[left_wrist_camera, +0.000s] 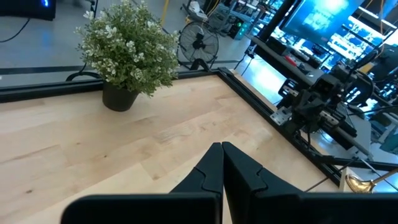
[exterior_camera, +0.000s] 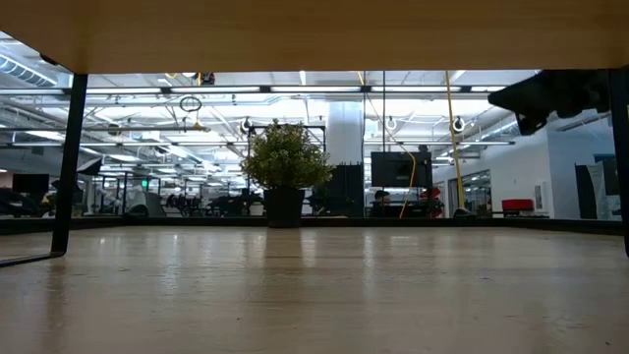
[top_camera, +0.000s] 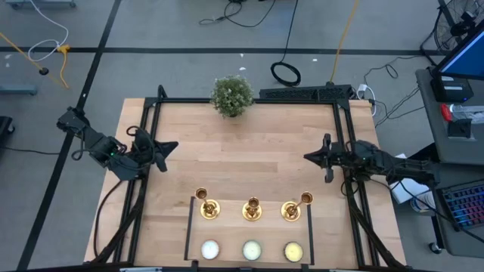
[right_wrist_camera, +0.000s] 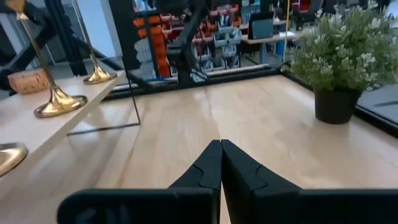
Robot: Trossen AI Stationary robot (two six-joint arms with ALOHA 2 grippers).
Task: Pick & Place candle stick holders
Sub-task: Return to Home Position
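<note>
Brass candle stick holders (top_camera: 252, 209) stand on the shelf (right_wrist_camera: 28, 130) beside three tealights (top_camera: 251, 249); we see the left end effector (top_camera: 171, 146) and right end effector (top_camera: 308, 157) clenched, empty, plant (top_camera: 231, 96) beyond.

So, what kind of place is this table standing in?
Probably a robotics lab or workshop: cables trail across the floor, bright monitors glow nearby, and shelves of parts bins fill the background.

Counted on one counter (top_camera: 249, 162): three gold candle stick holders (top_camera: 206, 209) (top_camera: 252, 210) (top_camera: 290, 211); three flat round candles (top_camera: 209, 249) (top_camera: 252, 250) (top_camera: 293, 251), namely one white, one pale green, one yellowish; a single potted plant (top_camera: 231, 96). Two tools as well: left tool (top_camera: 171, 146), right tool (top_camera: 308, 156).
</note>
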